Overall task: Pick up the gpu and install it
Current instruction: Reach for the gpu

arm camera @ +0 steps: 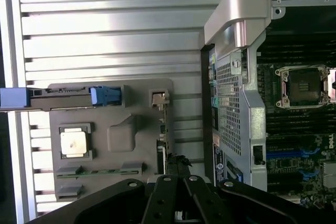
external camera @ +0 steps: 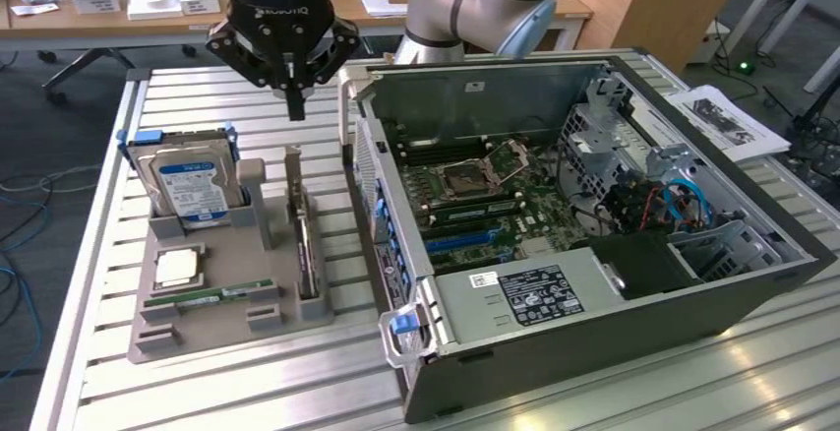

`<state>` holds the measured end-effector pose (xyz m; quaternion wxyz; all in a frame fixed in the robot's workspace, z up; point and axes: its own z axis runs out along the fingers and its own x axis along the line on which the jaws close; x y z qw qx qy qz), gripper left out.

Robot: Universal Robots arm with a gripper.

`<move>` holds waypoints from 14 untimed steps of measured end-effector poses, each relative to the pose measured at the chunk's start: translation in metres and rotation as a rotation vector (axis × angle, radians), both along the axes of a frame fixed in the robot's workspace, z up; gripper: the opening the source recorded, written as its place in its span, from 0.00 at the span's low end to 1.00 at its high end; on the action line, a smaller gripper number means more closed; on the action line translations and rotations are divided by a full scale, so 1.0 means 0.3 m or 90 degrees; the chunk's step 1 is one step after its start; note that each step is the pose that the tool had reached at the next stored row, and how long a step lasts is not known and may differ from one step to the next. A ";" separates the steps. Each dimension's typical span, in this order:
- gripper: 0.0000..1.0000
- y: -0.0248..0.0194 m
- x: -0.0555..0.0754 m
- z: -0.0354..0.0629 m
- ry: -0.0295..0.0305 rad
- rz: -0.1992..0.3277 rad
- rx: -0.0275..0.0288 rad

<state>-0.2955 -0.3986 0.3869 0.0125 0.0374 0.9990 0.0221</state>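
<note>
The gpu (external camera: 303,239) is a thin dark card standing on edge in the slot of the grey holder (external camera: 263,283) nearest the computer. In the wrist view the gpu (arm camera: 163,148) shows edge-on with its pale metal bracket at one end. My gripper (external camera: 295,106) hangs above the far end of the card, fingers shut together and pointing down, holding nothing. In the wrist view the gripper (arm camera: 177,165) tip sits right beside the card's line. The open computer case (external camera: 735,283) lies to the exterior view's right, with its motherboard (external camera: 479,205) and blue slots (external camera: 459,244) exposed.
The holder also carries a silver hard drive (external camera: 191,185) with a blue label, a square processor (external camera: 177,269) and a green memory stick (external camera: 210,296). All rest on a slatted metal table (external camera: 263,372). Cables and a drive cage (external camera: 656,195) fill the case's far side.
</note>
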 end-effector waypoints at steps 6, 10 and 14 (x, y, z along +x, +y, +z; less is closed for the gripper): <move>0.11 0.000 -0.016 -0.002 0.0000 0.000 0.0000; 0.11 0.000 -0.017 -0.001 0.0000 0.000 0.0000; 0.11 -0.010 -0.018 -0.001 0.0000 0.000 0.0000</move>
